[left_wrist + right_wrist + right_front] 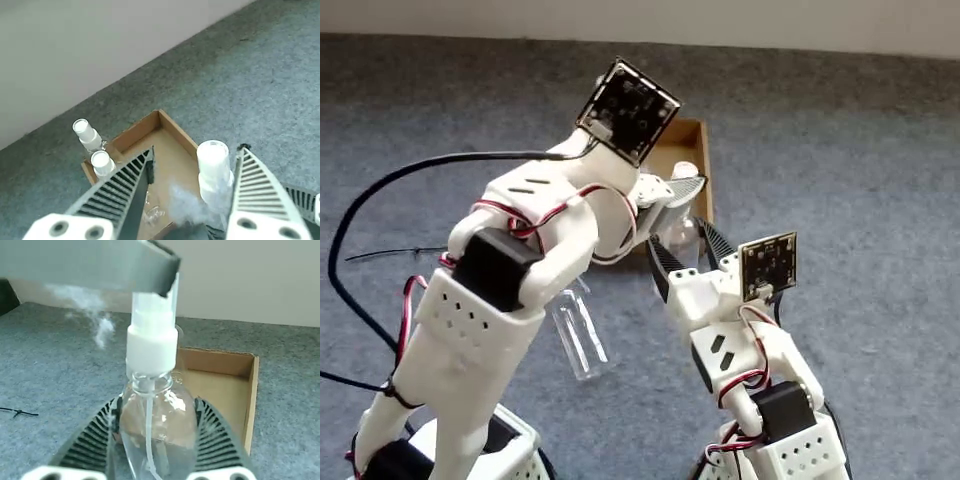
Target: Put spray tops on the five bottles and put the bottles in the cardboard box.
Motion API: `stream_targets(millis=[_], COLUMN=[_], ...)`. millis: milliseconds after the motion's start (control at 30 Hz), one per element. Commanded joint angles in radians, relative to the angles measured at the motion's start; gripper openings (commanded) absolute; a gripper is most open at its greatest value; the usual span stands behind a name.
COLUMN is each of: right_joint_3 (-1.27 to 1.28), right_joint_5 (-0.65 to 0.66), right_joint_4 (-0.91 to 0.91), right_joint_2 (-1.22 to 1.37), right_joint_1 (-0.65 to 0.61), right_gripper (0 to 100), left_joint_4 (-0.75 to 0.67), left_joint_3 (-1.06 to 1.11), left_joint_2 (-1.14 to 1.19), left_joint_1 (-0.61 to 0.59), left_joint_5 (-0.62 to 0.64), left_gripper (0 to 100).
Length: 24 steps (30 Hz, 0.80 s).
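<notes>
Right gripper (pixel 157 412): it is pinching the round clear bottle (pixel 157 440) by its belly, one jaw pressing in on each side, and holding it upright just in front of the cardboard box (pixel 252 385).
Spray top (pixel 151 347): the white collar is sitting on the bottle's neck with its dip tube hanging down inside. I cannot tell whether it is fully tightened.
Left gripper (pixel 196 150): it is hanging over the bottle from above with its jaws spread. The spray top is standing between them, just beside one finger and well apart from the other.
Box contents: two bottles already wearing tops (pixel 82 131) (pixel 101 162) are standing in a corner of the box.
Loose bottle (pixel 578 330): a tall clear one is lying on the carpet (pixel 860 150) by the left arm's base, seemingly with no top.
Step in hand: the arms are probably fitting the top onto the third bottle.
Next move: the left jaws are likely needing to close on the collar and press or twist it home. After that they would have to lift clear so the right arm can carry the bottle forward into the box.
</notes>
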Motion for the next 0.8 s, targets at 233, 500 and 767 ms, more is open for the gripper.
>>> stream_targets(millis=[233,500,767], right_joint_3=[-0.068,-0.07,-0.07], right_joint_5=[-0.008,-0.008,-0.008], right_joint_4=[0.001,-0.001,-0.001], right_joint_2=[0.005,0.005,0.005], right_joint_1=[0.018,0.018,0.018], right_gripper=[0.5,0.5,0.5], left_joint_4=[0.011,0.046,0.046], left_joint_3=[-0.001,0.002,-0.217], left_joint_2=[0.001,-0.001,0.012], left_joint_1=[-0.048,-0.054,-0.056], left_joint_5=[-0.011,-0.011,-0.031], left_gripper=[24,24,24])
